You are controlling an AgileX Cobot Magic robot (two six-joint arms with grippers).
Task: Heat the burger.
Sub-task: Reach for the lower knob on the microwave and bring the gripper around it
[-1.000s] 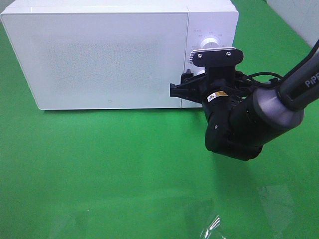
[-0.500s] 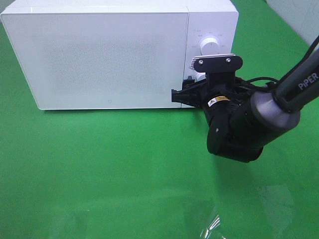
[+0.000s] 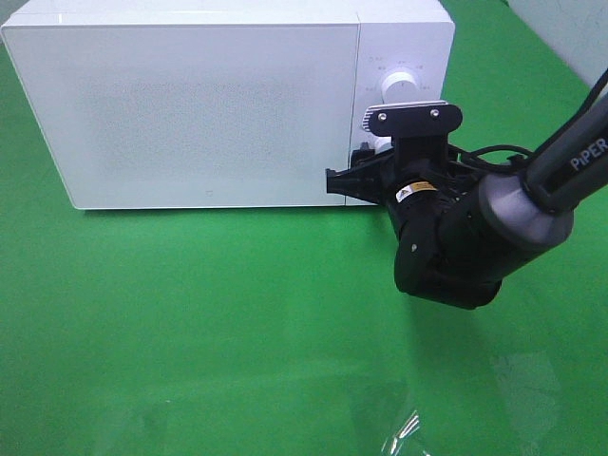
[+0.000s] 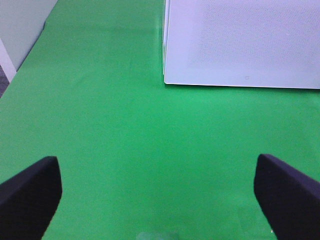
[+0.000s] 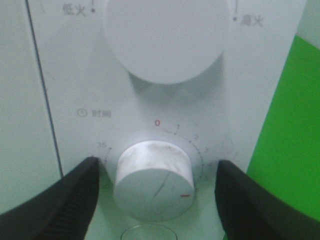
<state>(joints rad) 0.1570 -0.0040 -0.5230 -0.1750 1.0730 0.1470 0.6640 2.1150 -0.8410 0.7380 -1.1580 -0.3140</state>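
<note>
The high camera looks steeply down on the front of the white microwave (image 3: 190,104) and the green desk (image 3: 190,332) before it. The left wrist camera, behind the left hand (image 4: 159,200), faces the microwave's lower door corner from well back. The right wrist camera, behind the right hand (image 5: 156,192), sits close against the microwave's timer dial (image 5: 154,180). All three share the microwave's front.

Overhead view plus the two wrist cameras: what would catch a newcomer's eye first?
The big white box-shaped microwave, door shut, dominates the back of the bright green cloth. At its control panel, the black right pincer straddles the lower round white timer dial, jaws open on either side with gaps showing. The left pincer hangs open over the cloth, and no burger is in view.
</note>
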